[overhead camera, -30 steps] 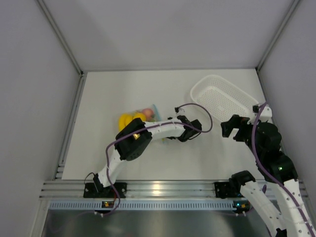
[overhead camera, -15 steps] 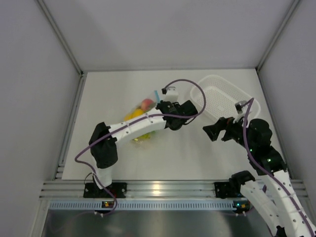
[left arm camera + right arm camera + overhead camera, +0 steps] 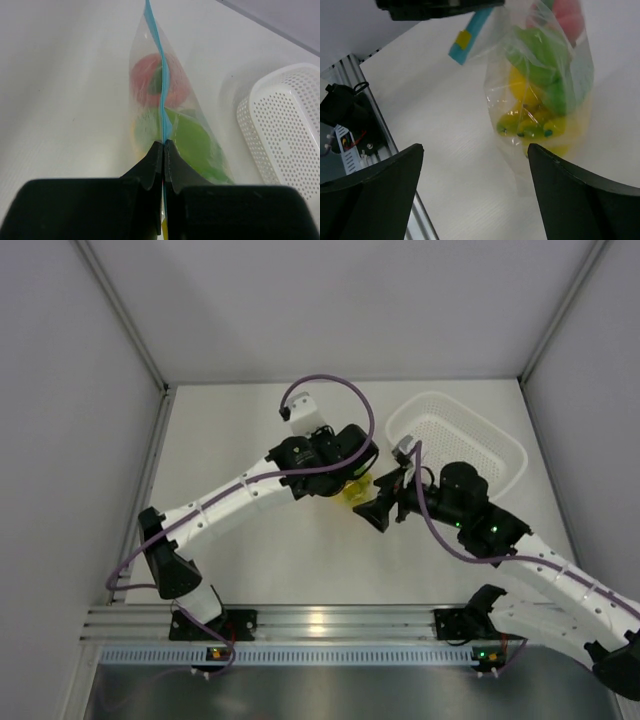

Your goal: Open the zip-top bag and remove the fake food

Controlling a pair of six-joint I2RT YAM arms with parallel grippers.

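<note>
My left gripper (image 3: 164,146) is shut on the blue zip strip (image 3: 163,95) of the zip-top bag (image 3: 170,125) and holds it lifted off the table; it hangs below the gripper (image 3: 352,472) in the top view. The fake food inside shows as a pink peach-like piece (image 3: 152,82), green pieces (image 3: 192,145) and a yellow banana bunch (image 3: 532,125). My right gripper (image 3: 475,155) is open, its fingers (image 3: 580,200) wide apart, just in front of the hanging bag (image 3: 540,85). In the top view it (image 3: 382,508) sits right of the bag (image 3: 357,489).
A white perforated basket (image 3: 490,435) stands at the back right, also in the left wrist view (image 3: 285,125). The aluminium rail (image 3: 320,625) runs along the near edge. Grey walls close in the table on three sides.
My left gripper has lifted the bag nearly straight up. My right gripper has swung left toward the bag.
</note>
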